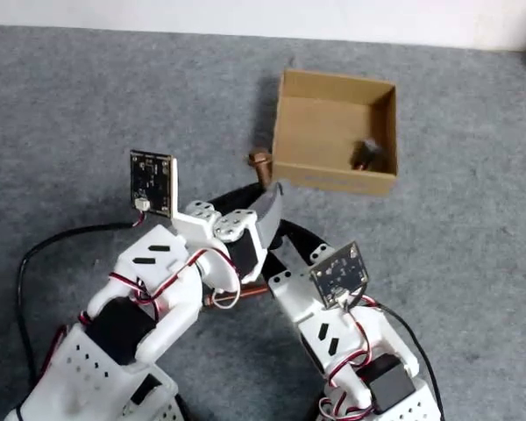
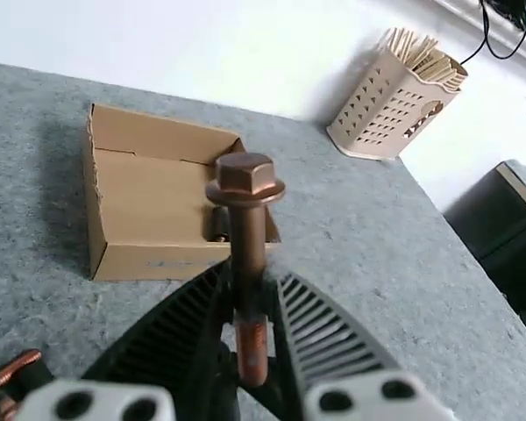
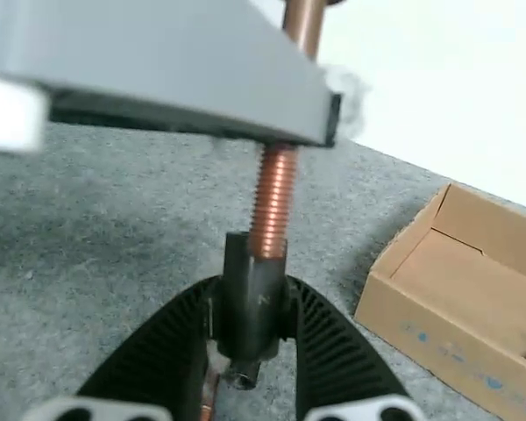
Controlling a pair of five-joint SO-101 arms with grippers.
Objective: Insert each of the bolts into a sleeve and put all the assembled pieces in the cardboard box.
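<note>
My left gripper (image 2: 250, 285) is shut on a copper bolt (image 2: 245, 219), gripping the shank with the hex head (image 1: 260, 160) pointing toward the cardboard box (image 1: 333, 180). My right gripper (image 3: 252, 289) is shut on a dark sleeve (image 3: 250, 307). The bolt's threaded end (image 3: 276, 202) sits in the sleeve's mouth, just under the left gripper's grey finger (image 3: 158, 79). Inside the box lies one dark assembled piece (image 1: 366, 153). Another copper bolt (image 1: 241, 294) lies on the carpet beneath the two arms and also appears beside my left gripper (image 2: 9, 373).
Grey carpet (image 1: 473, 228) covers the table. A beige holder full of sticks (image 2: 403, 96) stands beyond the box near the wall, and a black object (image 2: 508, 228) lies off the table edge. Both arms' cables (image 1: 44, 246) trail near the front.
</note>
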